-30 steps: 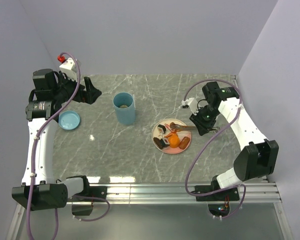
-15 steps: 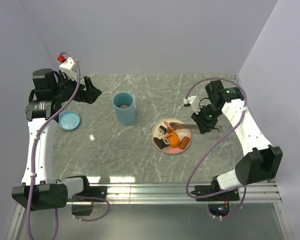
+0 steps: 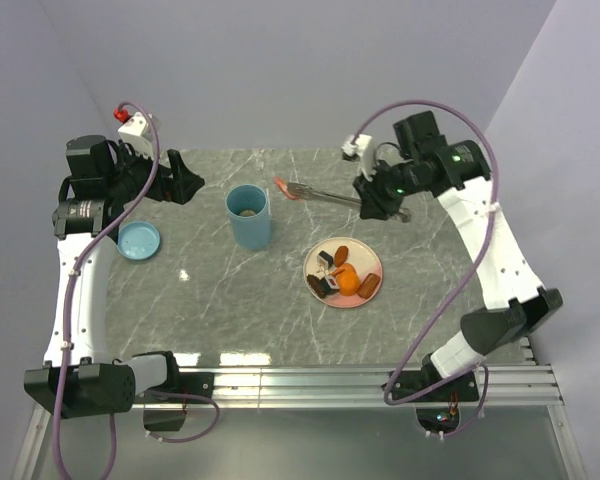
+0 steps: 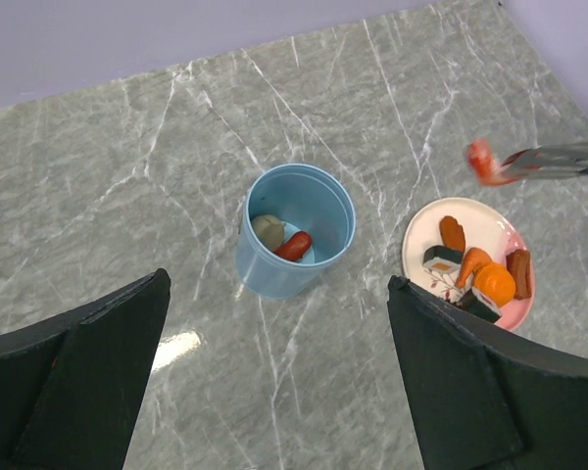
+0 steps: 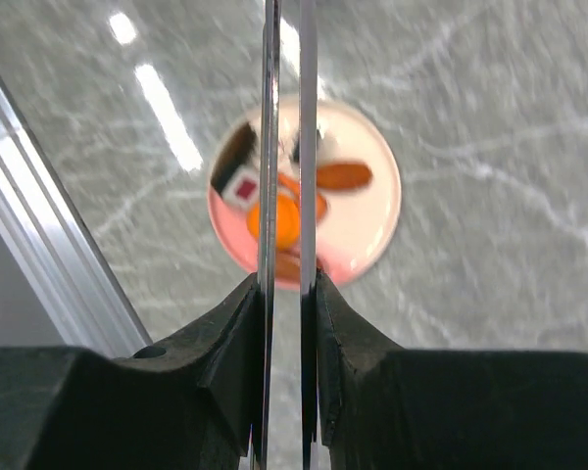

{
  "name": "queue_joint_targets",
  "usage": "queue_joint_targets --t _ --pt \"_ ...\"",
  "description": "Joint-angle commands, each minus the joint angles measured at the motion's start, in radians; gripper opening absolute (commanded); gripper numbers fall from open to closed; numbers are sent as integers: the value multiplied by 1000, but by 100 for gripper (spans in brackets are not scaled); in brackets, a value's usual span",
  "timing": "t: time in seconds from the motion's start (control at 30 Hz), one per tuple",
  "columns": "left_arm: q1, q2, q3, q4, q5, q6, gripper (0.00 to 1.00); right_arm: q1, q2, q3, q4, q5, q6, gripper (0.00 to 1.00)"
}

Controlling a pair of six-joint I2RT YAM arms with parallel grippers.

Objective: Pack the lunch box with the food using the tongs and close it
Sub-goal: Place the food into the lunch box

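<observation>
Since the earlier frame the right hand (image 3: pixel 378 197) is no longer hanging beside the pink plate (image 3: pixel 372 262); it is now standing higher and farther back over the tabletop (image 3: pixel 230 300), and the tongs (image 3: pixel 325 194) are coming with it. This hand is partly closed, squeezing the two thin arms of the tongs between its fingers; the tongs are lying almost level and pointing left, and their tips are pinching a small red piece (image 3: pixel 280 186). The red piece is hanging in the air just beside the lunch box (image 3: pixel 248 216), to its right, not over the opening. The lunch box is standing upright and uncovered near the middle of the tabletop; a beige round (image 4: pixel 266 229) and a reddish sausage piece (image 4: pixel 295 245) are lying on its bottom; its blue lid (image 3: pixel 138 241) is lying flat on the left, well apart from it. The left hand (image 3: pixel 185 182) is hovering on that side with its fingers spread wide, holding nothing. On the plate an orange round (image 3: pixel 348 282), dark rolls (image 3: pixel 326 264) and a brown piece (image 3: pixel 343 250) are lying close together.
</observation>
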Motion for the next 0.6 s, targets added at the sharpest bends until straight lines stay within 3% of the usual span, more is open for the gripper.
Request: queue_joint_targets --t 0.0,0.43,0.53,0.57 --pt "4 8 25 61 27 -53 99 83 83 83 81 -7 91 21" --pt "6 8 11 87 2 -102 99 186 321 258 196 22 148 22" --pt "4 9 16 84 -5 -103 99 200 338 256 207 16 148 28" --pt "4 8 18 83 -5 -102 99 206 344 259 204 19 146 35"
